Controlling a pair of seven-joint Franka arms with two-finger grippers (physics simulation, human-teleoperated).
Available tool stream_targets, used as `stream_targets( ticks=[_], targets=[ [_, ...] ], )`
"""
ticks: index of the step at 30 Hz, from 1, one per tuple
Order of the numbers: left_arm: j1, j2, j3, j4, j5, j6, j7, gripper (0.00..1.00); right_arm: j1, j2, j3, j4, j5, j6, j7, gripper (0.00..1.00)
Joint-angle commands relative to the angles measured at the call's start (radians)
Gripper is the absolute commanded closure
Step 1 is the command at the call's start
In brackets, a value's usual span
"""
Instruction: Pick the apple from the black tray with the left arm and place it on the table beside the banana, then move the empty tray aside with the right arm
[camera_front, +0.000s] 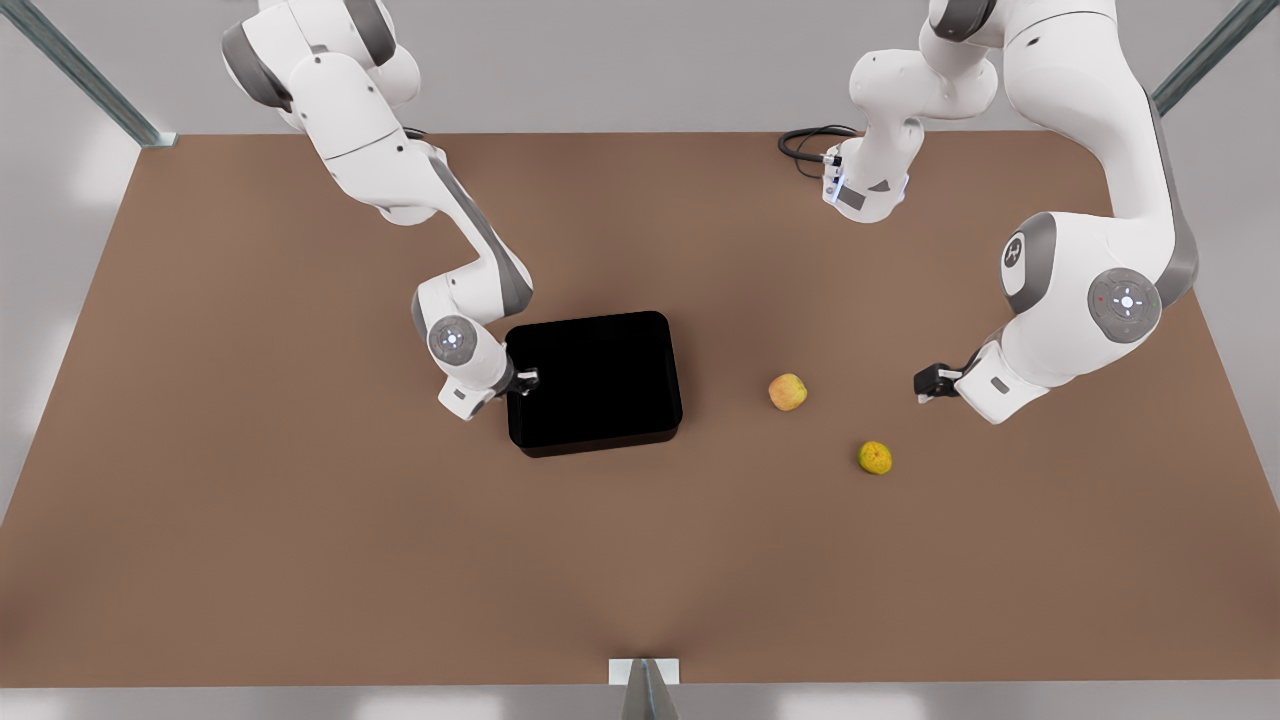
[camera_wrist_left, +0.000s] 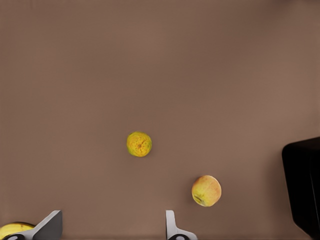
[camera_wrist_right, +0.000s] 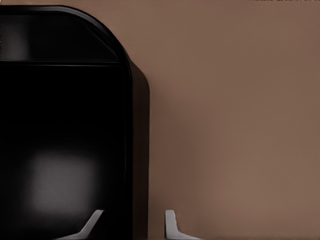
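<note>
The apple (camera_front: 788, 392) (camera_wrist_left: 206, 190) lies on the brown table (camera_front: 300, 520), toward the front view's right of the black tray (camera_front: 595, 385) (camera_wrist_left: 305, 185), which holds nothing. My left gripper (camera_front: 925, 383) (camera_wrist_left: 111, 234) hovers open and holds nothing, farther to the front view's right of the apple. A sliver of the banana (camera_wrist_left: 11, 230) peeks out beside one of its fingers. My right gripper (camera_front: 527, 380) (camera_wrist_right: 134, 222) straddles the tray's rim (camera_wrist_right: 136, 150) on the front view's left side. One finger is inside and one outside, with a gap showing on each side.
A bumpy yellow-green fruit (camera_front: 875, 457) (camera_wrist_left: 139, 144) lies nearer the front edge than the apple. A black cable (camera_front: 805, 145) loops at the back. A metal bracket (camera_front: 645, 672) sits at the front edge. Open tabletop stretches to the front view's left of the tray.
</note>
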Motion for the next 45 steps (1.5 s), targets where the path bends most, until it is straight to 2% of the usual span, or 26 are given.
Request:
stream_targets(
  ticks=[1, 3, 4, 10, 14, 16, 18, 21, 23, 27, 33, 36, 42, 45],
  targets=[
    [0.000, -0.002, 0.001, 0.001, 0.001, 0.000, 0.046, 0.00, -0.001, -0.001, -0.001, 0.001, 0.002, -0.001, -0.069, 0.56],
    [0.000, -0.002, 0.001, 0.001, 0.001, 0.000, 0.046, 0.00, -0.001, -0.001, 0.000, 0.001, 0.002, -0.006, -0.070, 0.74],
    [0.000, -0.002, 0.001, 0.001, 0.001, 0.000, 0.046, 0.00, 0.001, -0.001, 0.000, 0.001, 0.002, -0.008, -0.062, 0.77],
    [0.000, -0.001, 0.001, 0.001, 0.001, -0.002, 0.044, 0.00, 0.001, -0.042, -0.001, 0.015, 0.002, -0.069, -0.061, 0.83],
    [0.000, -0.001, 0.001, 0.001, 0.001, -0.002, 0.046, 0.00, 0.001, -0.085, -0.003, 0.024, 0.001, -0.138, -0.062, 0.94],
    [0.000, -0.001, 0.001, 0.001, 0.001, 0.000, 0.046, 0.00, 0.001, -0.122, -0.021, 0.032, -0.001, -0.198, -0.085, 0.94],
    [0.002, -0.001, 0.001, 0.001, 0.001, 0.000, 0.046, 0.00, 0.001, -0.174, -0.086, 0.033, 0.001, -0.288, -0.170, 0.94],
    [0.002, -0.001, 0.001, 0.001, 0.001, -0.002, 0.044, 0.00, 0.001, -0.229, -0.202, 0.059, 0.001, -0.420, -0.317, 0.94],
    [0.000, -0.001, 0.001, 0.001, 0.001, -0.002, 0.044, 0.00, 0.001, -0.242, -0.313, 0.084, -0.001, -0.502, -0.441, 0.94],
    [0.000, -0.001, 0.001, 0.001, 0.001, -0.002, 0.044, 0.00, 0.001, -0.236, -0.484, 0.090, -0.010, -0.512, -0.676, 0.96],
    [0.000, -0.001, 0.001, 0.001, 0.001, 0.000, 0.044, 0.00, -0.001, -0.209, -0.662, 0.176, -0.010, -0.548, -0.900, 0.96],
    [0.000, -0.001, -0.001, 0.001, 0.002, -0.002, 0.021, 0.00, -0.002, -0.193, -0.678, 0.176, -0.002, -0.546, -0.917, 0.96],
    [-0.004, 0.007, -0.001, 0.004, -0.008, 0.021, 0.023, 0.00, -0.039, 0.018, -0.693, 0.254, 0.108, -0.528, -0.977, 0.96],
    [0.000, 0.016, 0.002, 0.007, -0.015, 0.021, 0.028, 0.00, -0.041, 0.070, -0.693, 0.269, 0.137, -0.506, -0.981, 0.95]
  ],
)
